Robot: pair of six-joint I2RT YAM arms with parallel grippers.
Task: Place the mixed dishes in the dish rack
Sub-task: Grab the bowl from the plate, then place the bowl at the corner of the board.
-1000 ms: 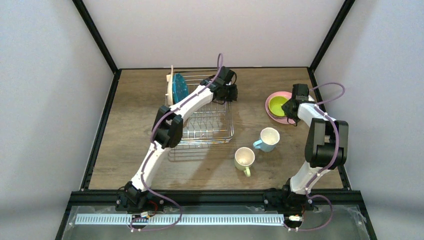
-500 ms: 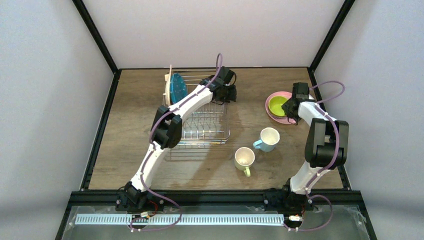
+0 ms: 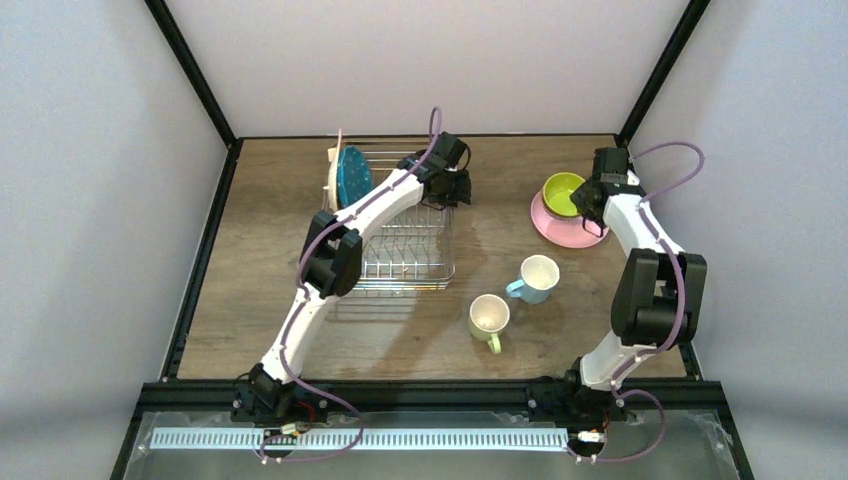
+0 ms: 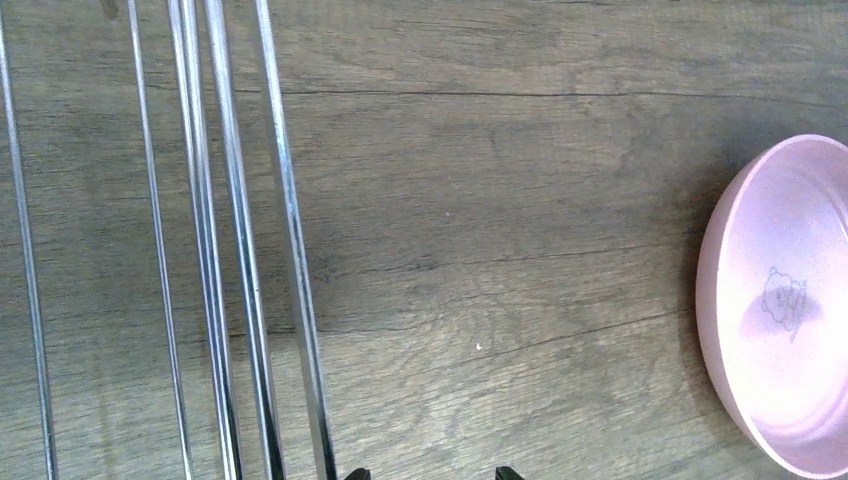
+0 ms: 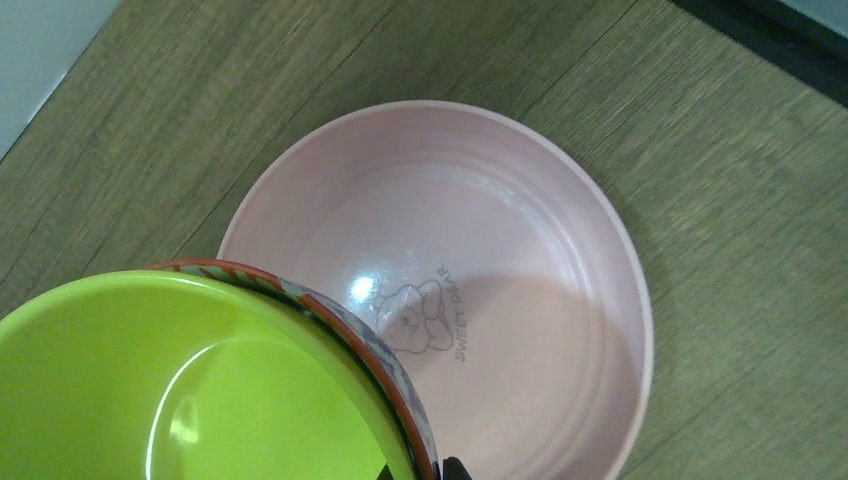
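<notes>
Right wrist view shows the right fingers (image 3: 586, 198) clenched on the rim of the lime-inside bowl (image 5: 180, 390), held over the pink plate (image 5: 520, 300) on the counter (image 5: 720, 200). The left fingers (image 4: 432, 474) are spread and hold nothing, just right of the dish rack (image 3: 410, 255). The rack holds the teal dotted plate (image 3: 352, 175) and tan plate (image 3: 337, 172) on edge.

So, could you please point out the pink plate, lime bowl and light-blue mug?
pink plate (image 5: 520, 240): right wrist view, inner floor.
lime bowl (image 3: 562, 190): top view, green inside.
light-blue mug (image 3: 540, 271): top view, pale inside.
</notes>
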